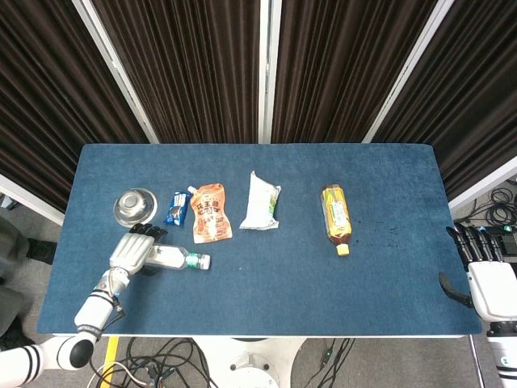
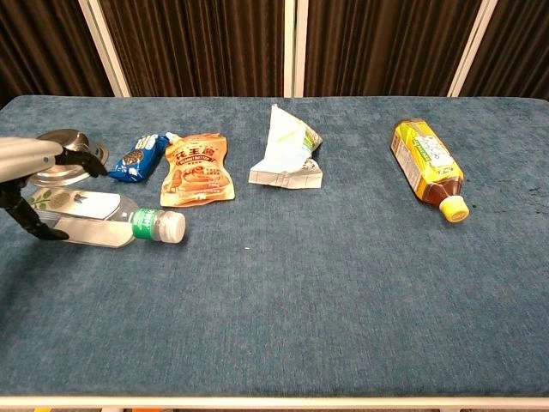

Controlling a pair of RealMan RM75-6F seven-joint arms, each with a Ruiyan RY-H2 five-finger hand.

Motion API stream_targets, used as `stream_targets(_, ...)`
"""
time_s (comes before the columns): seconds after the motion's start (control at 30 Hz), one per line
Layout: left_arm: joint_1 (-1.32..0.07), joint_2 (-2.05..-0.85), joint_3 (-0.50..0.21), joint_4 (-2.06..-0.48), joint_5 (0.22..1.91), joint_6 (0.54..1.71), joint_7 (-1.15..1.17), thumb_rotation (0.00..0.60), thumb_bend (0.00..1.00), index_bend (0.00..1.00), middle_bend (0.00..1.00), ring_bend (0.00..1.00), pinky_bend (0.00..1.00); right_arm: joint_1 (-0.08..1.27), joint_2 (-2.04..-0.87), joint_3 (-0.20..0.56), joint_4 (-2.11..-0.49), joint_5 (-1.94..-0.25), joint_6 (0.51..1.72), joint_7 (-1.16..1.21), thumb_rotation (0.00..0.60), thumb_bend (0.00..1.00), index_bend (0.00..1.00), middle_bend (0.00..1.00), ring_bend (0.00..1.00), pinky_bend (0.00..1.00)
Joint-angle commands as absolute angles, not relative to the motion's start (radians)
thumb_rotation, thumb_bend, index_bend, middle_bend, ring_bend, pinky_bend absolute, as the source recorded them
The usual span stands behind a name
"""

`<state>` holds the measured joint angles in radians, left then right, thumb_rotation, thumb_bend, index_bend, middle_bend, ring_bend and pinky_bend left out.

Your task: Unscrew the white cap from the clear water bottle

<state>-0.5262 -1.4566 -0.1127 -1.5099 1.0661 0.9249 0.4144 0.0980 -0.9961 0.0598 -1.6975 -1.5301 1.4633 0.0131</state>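
The clear water bottle (image 1: 174, 257) (image 2: 94, 219) lies on its side on the blue table (image 1: 323, 291), front left. Its white cap (image 1: 205, 261) (image 2: 174, 226) points right, past a green neck label. My left hand (image 1: 133, 250) (image 2: 30, 172) is over the bottle's base end. Its fingers are spread above the bottle and the thumb reaches down on the near side. Nothing shows it gripping. The cap is uncovered. My right hand (image 1: 485, 279) hangs beyond the table's right edge, fingers apart and holding nothing; the chest view does not show it.
Behind the bottle stand a steel bowl (image 1: 134, 204) (image 2: 64, 148), a blue snack packet (image 1: 177, 208) (image 2: 139, 157) and an orange pouch (image 1: 211, 212) (image 2: 198, 168). A white bag (image 1: 262, 202) (image 2: 287, 150) lies mid-table, a yellow tea bottle (image 1: 336, 213) (image 2: 426, 161) to the right.
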Motion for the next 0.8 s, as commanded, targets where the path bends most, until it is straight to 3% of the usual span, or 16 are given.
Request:
stream_targets(0.03, -0.512, -1.506, -0.103, -1.446, 1.094, 0.957, 0.347, 0.6, 0.15, 0.32, 0.28, 0.18, 0.23, 0.1, -0.997, 0.061, -1.697, -1.531, 1.462, 0.013, 0.6, 0.3, 0.06, 0.04, 0.0, 0.0)
stream_targets(0.27, -0.498, -1.559, -0.101, -1.342, 1.218, 1.013, 0.17, 0.6, 0.16, 0.51, 0.44, 0.35, 0.44, 0.105, -0.997, 0.062, -1.705, -1.536, 1.459, 0.001, 0.6, 0.3, 0.06, 0.04, 0.0, 0.0)
stream_targets(0.37, -0.489, -1.583, -0.108, -1.304, 1.271, 1.039, 0.03, 0.6, 0.19, 0.62, 0.55, 0.47, 0.54, 0.112, -0.991, 0.06, -1.714, -1.54, 1.448, 0.001, 0.6, 0.31, 0.06, 0.04, 0.0, 0.0)
stream_targets(0.43, -0.487, -1.586, -0.111, -1.297, 1.299, 1.037, -0.084, 0.6, 0.2, 0.64, 0.59, 0.5, 0.59, 0.127, -0.976, 0.057, -1.727, -1.555, 1.426, 0.022, 0.6, 0.3, 0.06, 0.04, 0.0, 0.0)
stream_targets(0.8, -0.517, -1.579, -0.096, -1.397, 1.52, 1.087, -0.595, 0.6, 0.21, 0.65, 0.59, 0.5, 0.58, 0.345, -0.779, 0.084, -1.961, -1.69, 1.177, 0.291, 0.6, 0.29, 0.07, 0.04, 0.0, 0.0)
